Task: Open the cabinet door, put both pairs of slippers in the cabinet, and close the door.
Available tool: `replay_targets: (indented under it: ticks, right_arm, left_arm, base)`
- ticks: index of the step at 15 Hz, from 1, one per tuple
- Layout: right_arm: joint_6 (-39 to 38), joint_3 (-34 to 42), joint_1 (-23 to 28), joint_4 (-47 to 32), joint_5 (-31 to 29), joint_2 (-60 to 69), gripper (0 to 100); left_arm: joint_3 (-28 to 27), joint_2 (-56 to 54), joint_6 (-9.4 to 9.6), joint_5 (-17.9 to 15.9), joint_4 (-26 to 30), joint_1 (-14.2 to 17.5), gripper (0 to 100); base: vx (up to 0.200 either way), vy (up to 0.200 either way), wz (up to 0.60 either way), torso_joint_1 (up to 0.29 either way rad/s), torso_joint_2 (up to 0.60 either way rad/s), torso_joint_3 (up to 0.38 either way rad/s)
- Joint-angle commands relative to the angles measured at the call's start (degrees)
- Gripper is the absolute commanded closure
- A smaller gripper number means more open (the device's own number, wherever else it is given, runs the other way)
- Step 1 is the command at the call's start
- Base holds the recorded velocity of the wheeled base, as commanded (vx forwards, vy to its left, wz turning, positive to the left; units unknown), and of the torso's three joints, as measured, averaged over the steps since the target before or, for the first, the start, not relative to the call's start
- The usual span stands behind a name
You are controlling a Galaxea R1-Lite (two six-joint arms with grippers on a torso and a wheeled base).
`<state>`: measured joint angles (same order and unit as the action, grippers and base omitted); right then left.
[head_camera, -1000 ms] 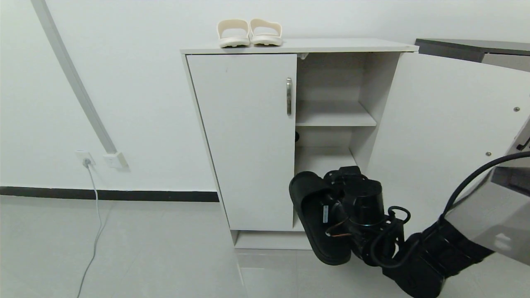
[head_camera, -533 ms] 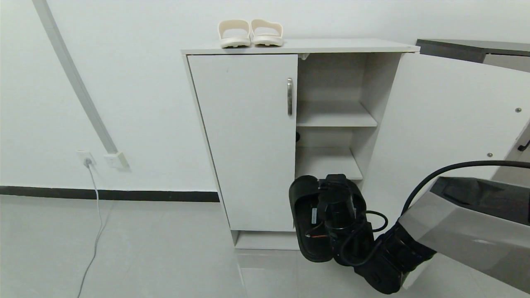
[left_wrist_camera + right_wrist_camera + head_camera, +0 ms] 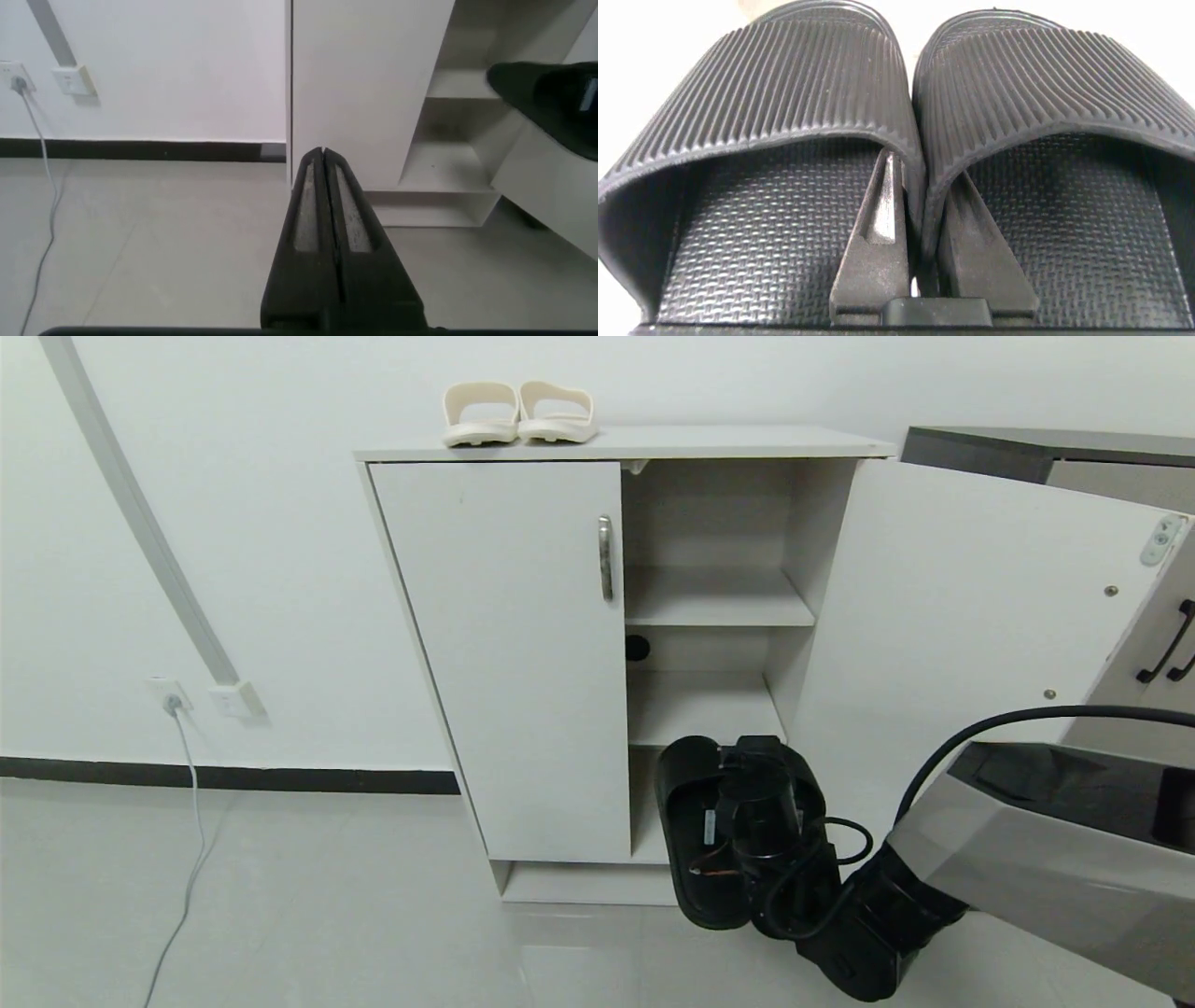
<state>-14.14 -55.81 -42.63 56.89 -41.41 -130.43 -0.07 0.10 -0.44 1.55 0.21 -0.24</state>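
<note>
Right gripper [image 3: 923, 177] is pinching the black slippers [image 3: 681, 803] by their adjoining strap edges, holding them before the open cabinet [image 3: 747, 441], low down. They look light and bendy (ribbed, likely grippy). Left gripper [image 3: 323, 187] is sitting closed and empty.

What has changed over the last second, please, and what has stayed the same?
The right gripper turned the black slippers from slanted to nearly upright and brought them before the cabinet's open side, clear of the left door. The head camera shifted too; the cabinet itself did not move. Unchanged: the grip, white slippers on top, right door open, left door shut.
</note>
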Motion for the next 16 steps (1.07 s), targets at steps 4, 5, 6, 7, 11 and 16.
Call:
replay_targets:
  ticks: [4,5,6,7,11,16]
  right_arm:
    - [0.1,-0.4,1.5,0.9,0.0,-2.6,100]
    - [0.1,-0.5,1.6,0.9,0.0,-2.7,100]
    - [0.1,-0.5,1.6,0.9,0.1,-2.7,100]
    - [0.0,-0.5,1.7,1.2,0.1,-2.9,100]
    - [1.3,-2.5,1.8,6.3,0.5,-6.2,100]
    - [1.0,-6.2,3.1,8.6,0.7,-10.2,100]
  left_arm:
    - [0.0,0.0,0.0,0.0,0.0,0.2,100]
    - [0.0,0.1,0.0,0.0,0.0,0.2,100]
    - [0.0,0.1,0.0,0.0,0.0,0.1,100]
    - [0.0,0.1,0.0,-0.1,0.0,0.2,100]
    - [0.0,0.1,0.18,-0.1,0.0,0.2,100]
    - [0.0,0.1,0.61,-0.1,0.1,0.1,100]
  base:
    - [0.0,0.0,0.0,0.0,0.0,0.0]
    - [0.0,0.0,0.0,0.0,0.0,0.0]
    - [0.0,0.0,0.0,0.0,0.0,0.0]
    - [0.0,0.0,0.0,0.0,0.0,0.0]
    - [0.0,0.0,0.0,0.0,0.0,0.0]
    - [0.0,0.0,0.0,0.0,0.0,0.0]
